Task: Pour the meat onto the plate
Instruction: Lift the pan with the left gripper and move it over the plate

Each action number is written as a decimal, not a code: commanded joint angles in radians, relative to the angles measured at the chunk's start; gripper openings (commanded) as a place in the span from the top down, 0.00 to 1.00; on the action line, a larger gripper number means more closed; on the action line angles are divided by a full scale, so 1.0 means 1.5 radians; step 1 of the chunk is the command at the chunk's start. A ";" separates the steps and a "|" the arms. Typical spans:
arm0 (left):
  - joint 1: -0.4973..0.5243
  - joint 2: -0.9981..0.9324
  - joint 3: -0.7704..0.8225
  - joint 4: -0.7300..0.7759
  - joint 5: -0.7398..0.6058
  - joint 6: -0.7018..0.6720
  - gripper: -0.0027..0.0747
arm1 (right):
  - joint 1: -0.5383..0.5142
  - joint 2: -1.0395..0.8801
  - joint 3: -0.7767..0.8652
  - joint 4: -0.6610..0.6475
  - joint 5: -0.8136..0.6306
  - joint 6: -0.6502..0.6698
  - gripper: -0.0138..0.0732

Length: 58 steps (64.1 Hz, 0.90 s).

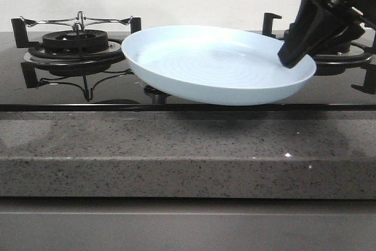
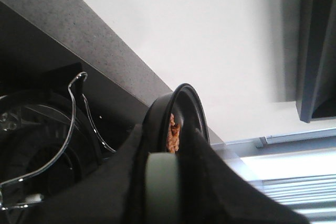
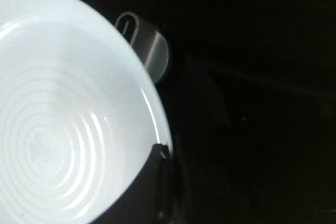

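No writing or label can be read anywhere. The right gripper (image 1: 292,57) is closed on the rim of the plate (image 1: 211,66), holding it tilted, clear of the stove (image 1: 76,45) and empty. Only the left wrist view shows the meat (image 2: 172,132), inside the black pan (image 2: 184,114) that the left gripper (image 2: 164,182) clamps; a stove knob (image 3: 144,43) appears in the exterior and right wrist views.

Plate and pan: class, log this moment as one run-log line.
right tool: holds plate by rim, raised, tilted | left tool: holds pan | meat: in pan | plate: no meat yet
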 commanded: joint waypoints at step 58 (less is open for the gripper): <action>-0.244 -0.205 -0.009 0.067 -0.025 0.085 0.99 | 0.002 -0.021 -0.019 0.026 -0.011 -0.006 0.86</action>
